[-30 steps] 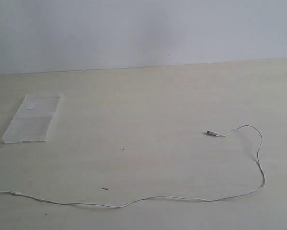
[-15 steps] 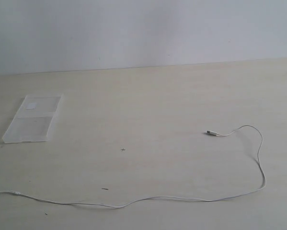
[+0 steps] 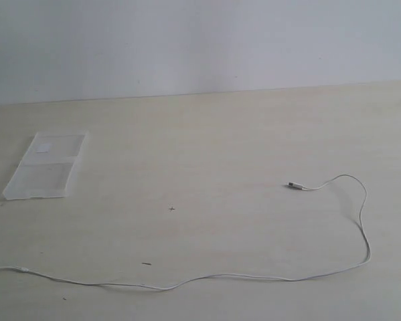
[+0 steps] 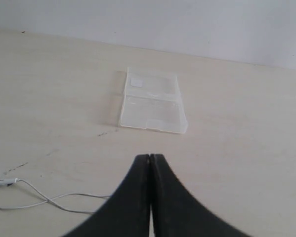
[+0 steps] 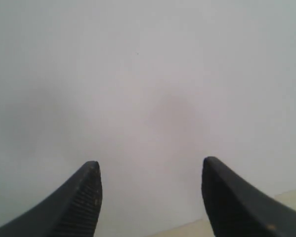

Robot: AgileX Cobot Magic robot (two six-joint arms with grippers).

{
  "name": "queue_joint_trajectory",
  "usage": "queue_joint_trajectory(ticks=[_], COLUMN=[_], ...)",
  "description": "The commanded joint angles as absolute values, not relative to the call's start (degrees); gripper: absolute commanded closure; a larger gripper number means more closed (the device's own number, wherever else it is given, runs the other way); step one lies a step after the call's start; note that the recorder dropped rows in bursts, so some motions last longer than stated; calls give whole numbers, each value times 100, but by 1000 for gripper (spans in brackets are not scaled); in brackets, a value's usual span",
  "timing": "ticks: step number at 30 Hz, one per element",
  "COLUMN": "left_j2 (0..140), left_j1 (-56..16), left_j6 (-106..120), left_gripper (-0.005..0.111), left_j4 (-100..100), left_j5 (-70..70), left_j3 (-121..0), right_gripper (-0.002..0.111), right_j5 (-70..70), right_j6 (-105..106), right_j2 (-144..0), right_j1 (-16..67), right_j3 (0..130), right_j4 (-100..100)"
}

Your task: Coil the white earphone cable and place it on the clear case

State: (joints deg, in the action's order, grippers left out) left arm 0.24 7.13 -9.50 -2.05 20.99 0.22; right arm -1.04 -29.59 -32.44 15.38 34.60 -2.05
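The white earphone cable point(image 3: 254, 276) lies stretched along the table's front, looping up at the right to its small plug point(image 3: 294, 184); its left end runs out of the exterior view, and no earbuds show. The clear case point(image 3: 45, 165) lies flat at the far left. Neither gripper appears in the exterior view. In the left wrist view my left gripper point(image 4: 150, 157) is shut on nothing, above the table, with the clear case point(image 4: 151, 101) ahead and a piece of the cable point(image 4: 44, 199) off to one side. My right gripper point(image 5: 150, 168) stands open, facing a blank wall.
The light wooden table point(image 3: 207, 147) meets a plain white wall point(image 3: 200, 40) at the back. Small dark specks point(image 3: 172, 208) mark the tabletop near the middle. Only a sliver of the table point(image 5: 286, 195) shows in the right wrist view.
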Motion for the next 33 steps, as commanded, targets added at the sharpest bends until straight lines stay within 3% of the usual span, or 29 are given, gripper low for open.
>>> queue_joint_trajectory(ticks=[1, 10, 33], left_j2=[0, 0, 0], left_j1=[679, 679, 679], left_j6=[-938, -938, -938], left_gripper=[107, 107, 107], left_j4=[-197, -197, -197], left_j5=[2072, 2072, 2072], left_j3=[0, 0, 0], right_gripper=[50, 50, 50], right_j5=[123, 86, 383], right_j6=[-2528, -1998, -2185], right_j2=[-3863, -4824, -6479], right_j1=[2153, 3421, 4070], right_j3=[3711, 3711, 3711], right_j4=[266, 179, -315])
